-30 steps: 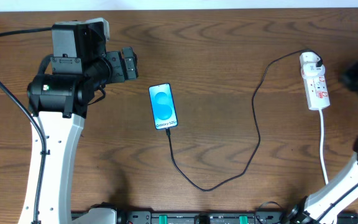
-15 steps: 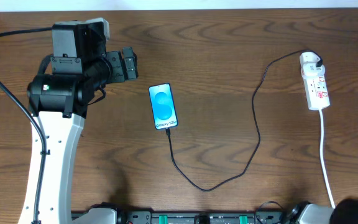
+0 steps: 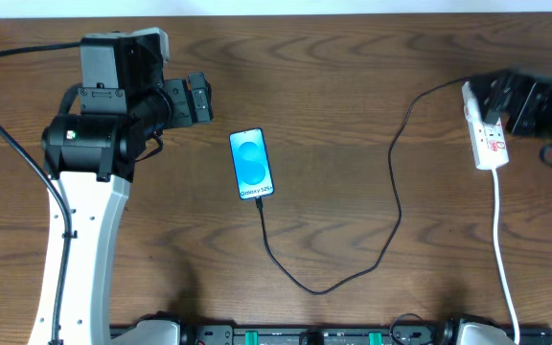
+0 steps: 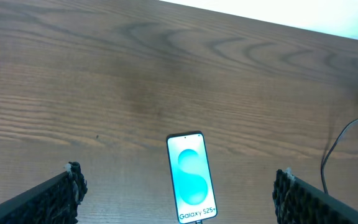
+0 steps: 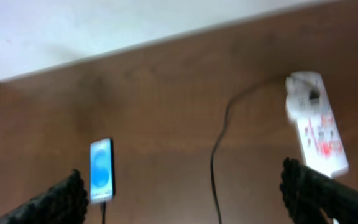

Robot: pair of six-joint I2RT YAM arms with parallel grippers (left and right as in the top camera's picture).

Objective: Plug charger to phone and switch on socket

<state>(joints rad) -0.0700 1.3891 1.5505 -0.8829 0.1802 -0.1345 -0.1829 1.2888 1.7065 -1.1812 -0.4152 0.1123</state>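
On the dark wooden table (image 3: 353,57), left of centre: slim black-edged smartphone with lit white-and-cyan screen (image 3: 252,164), flat, screen up, bare wood on all four sides. Touching its near edge: tip of the long thin black charger cable (image 3: 397,192), looping wide across open table to a white plug (image 5: 303,87) on the narrow white power strip (image 3: 492,146) near the right edge. Left gripper (image 3: 201,99) spread wide, holding nothing, well apart from the phone's far-left corner. Right gripper (image 5: 184,174) likewise gaping and empty, high above the table, well clear of the strip.
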